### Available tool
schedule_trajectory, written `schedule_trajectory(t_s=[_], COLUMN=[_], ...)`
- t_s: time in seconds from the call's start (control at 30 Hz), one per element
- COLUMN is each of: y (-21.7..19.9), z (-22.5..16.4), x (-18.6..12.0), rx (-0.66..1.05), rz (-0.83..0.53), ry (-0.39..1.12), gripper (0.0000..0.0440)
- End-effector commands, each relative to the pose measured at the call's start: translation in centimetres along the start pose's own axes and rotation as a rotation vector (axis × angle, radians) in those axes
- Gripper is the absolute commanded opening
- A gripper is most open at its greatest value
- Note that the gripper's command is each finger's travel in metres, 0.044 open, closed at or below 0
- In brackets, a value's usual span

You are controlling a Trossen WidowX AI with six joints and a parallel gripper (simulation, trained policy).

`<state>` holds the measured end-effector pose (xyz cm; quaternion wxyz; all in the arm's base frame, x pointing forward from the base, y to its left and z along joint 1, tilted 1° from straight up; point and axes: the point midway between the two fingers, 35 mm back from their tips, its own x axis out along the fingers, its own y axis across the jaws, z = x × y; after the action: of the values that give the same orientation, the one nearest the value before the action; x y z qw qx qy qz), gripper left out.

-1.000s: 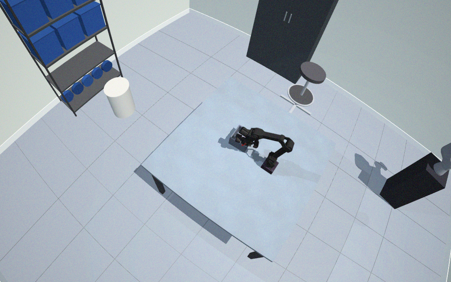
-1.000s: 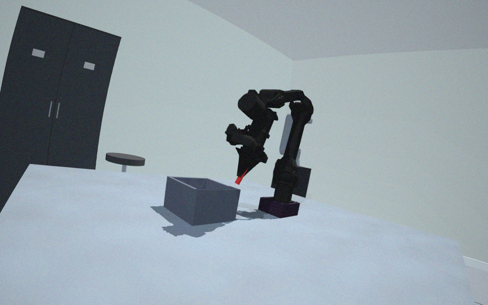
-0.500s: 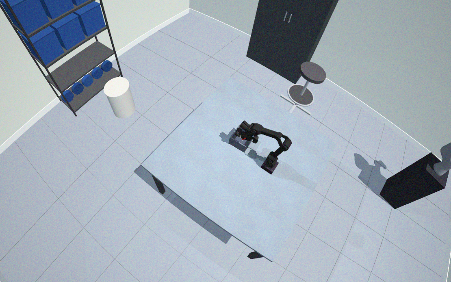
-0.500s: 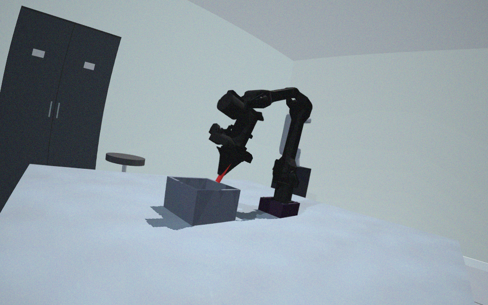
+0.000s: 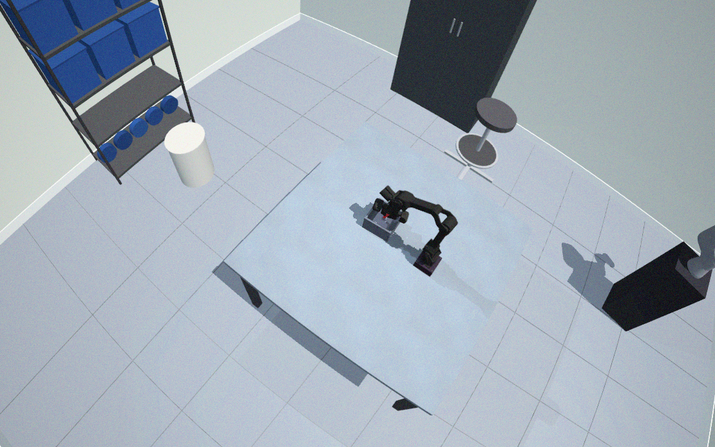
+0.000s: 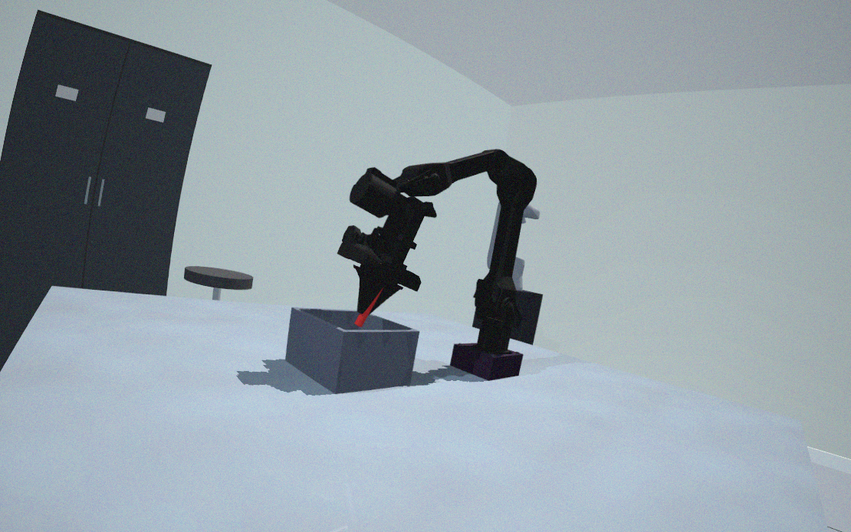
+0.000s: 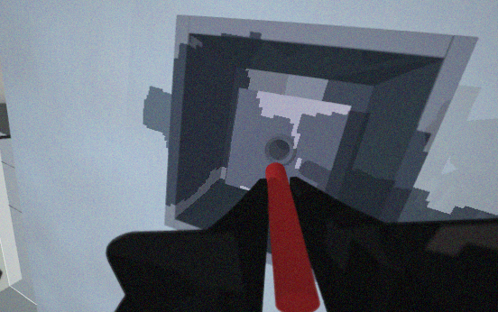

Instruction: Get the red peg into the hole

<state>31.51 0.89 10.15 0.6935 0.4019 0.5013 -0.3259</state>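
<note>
The red peg (image 5: 385,216) (image 6: 368,309) (image 7: 290,234) is held in my gripper (image 6: 362,310) (image 7: 278,184), which is shut on it. The peg is tilted, its lower end at about the height of the open grey box's rim (image 5: 375,230) (image 6: 377,360) (image 7: 316,30) and over the opening. In the wrist view the plate (image 7: 253,135) lies at the bottom of the box, and its round hole (image 7: 279,148) shows just beyond the peg's tip. The box walls hide the plate in the exterior view.
The box stands on the pale blue table (image 5: 316,284) (image 6: 439,458). The arm's dark base (image 5: 427,264) (image 6: 486,362) stands on the table beside it. A stool (image 5: 496,114) (image 6: 218,277) and a dark cabinet (image 5: 453,58) (image 6: 106,156) stand beyond the table.
</note>
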Motion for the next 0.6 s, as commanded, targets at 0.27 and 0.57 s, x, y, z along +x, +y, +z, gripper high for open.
schedule_trajectory(t_s=[0.27,0.57], y=[-0.2,-0.3], z=[0.7,1.2], x=[3.5,4.7], rx=[-0.017,-0.044], rz=[-0.061,-0.114], ry=[0.039,0.057], gripper=[0.0057,0.0153])
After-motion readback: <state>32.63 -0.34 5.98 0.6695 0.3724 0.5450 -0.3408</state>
